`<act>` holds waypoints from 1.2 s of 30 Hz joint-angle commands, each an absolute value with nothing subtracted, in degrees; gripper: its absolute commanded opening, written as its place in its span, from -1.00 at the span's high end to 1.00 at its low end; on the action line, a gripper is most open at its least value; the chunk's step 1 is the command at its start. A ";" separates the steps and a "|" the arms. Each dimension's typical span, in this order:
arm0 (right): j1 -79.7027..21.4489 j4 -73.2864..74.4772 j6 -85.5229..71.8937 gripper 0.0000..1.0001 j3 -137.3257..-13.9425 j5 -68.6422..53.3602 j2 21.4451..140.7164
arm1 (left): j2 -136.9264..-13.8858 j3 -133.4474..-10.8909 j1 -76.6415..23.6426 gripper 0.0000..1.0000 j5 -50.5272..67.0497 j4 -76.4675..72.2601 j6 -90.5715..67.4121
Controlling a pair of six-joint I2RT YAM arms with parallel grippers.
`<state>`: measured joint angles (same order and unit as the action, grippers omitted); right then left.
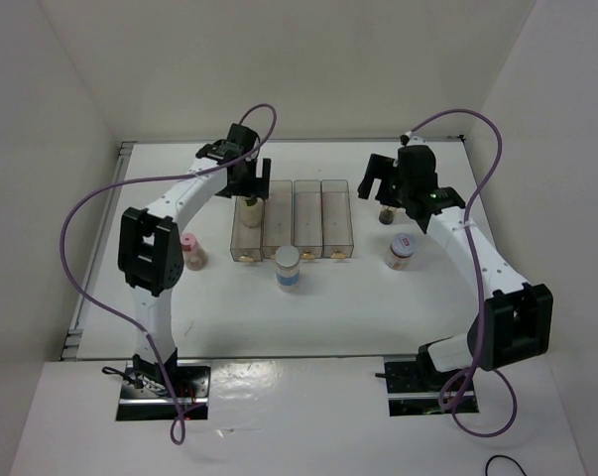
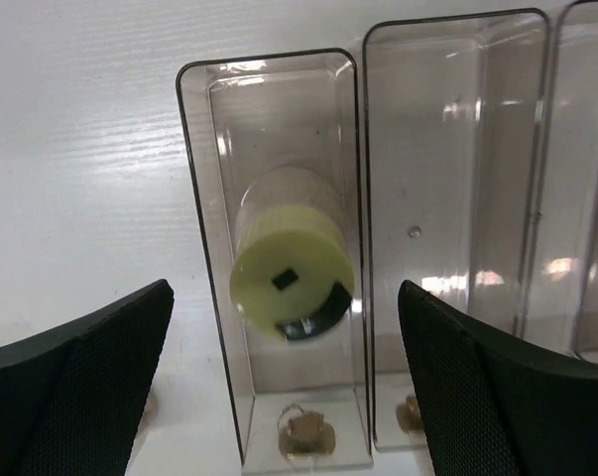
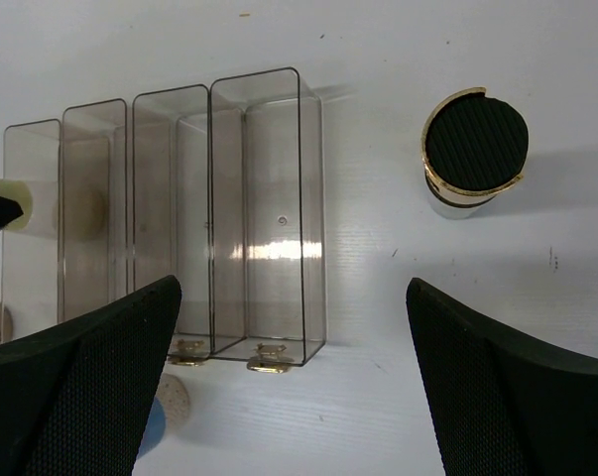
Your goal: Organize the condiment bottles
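The left tool (image 2: 286,297) is spread wide. Its two black, wedge-shaped fingers (image 2: 80,397), faced with a fine mesh texture, stand on either side of the leftmost bin (image 2: 194,198) and touch nothing. Between and below them, inside that bin, stands the yellow-green-capped jar (image 2: 291,273). Its round, matte, pale cap faces up, with a small black square at its middle and a dark crescent at its lower edge.

The bin is a narrow, clear plastic box with rounded corners and glossy walls. It is the first of four alike bins (image 1: 308,218) set side by side, each with a small brass-coloured clasp (image 2: 303,436) at its near end.

The right tool (image 3: 294,288) is also spread wide and empty, with the same meshed black fingers. It hangs over bare white counter (image 1: 328,307), just to the right of the bin row. Beyond its right finger stands the slim dark jar (image 3: 474,149), with a black ribbed round top ringed in gold.

The other three jars stand on the faintly grained counter:
- The pink-capped jar (image 1: 190,248) is left of the bins, beside the left arm.
- The wider white-lidded jar with a blue band (image 1: 288,268) is just in front of the bins.
- The white-lidded jar with a red mark (image 1: 402,250) is to the right of the bins.
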<state>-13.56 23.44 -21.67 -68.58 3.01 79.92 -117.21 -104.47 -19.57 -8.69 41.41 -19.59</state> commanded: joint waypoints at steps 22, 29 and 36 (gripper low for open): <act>-14.33 20.48 -24.26 -0.97 -61.88 -1.76 69.52 | -84.29 -67.85 -10.11 -1.00 -18.54 40.87 -33.05; -14.33 20.48 -24.26 -0.97 -60.73 -1.76 67.76 | -84.29 -67.32 -8.26 -1.00 -18.29 39.56 -32.44; -14.33 20.48 -24.26 -0.97 -60.12 -1.23 67.76 | -85.07 -66.71 -8.26 -1.00 -17.40 39.02 -32.43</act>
<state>-13.96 22.63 -24.18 -60.40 -1.30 69.12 -85.19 -67.20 -8.34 -17.80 40.05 -31.88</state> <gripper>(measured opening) 0.983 1.001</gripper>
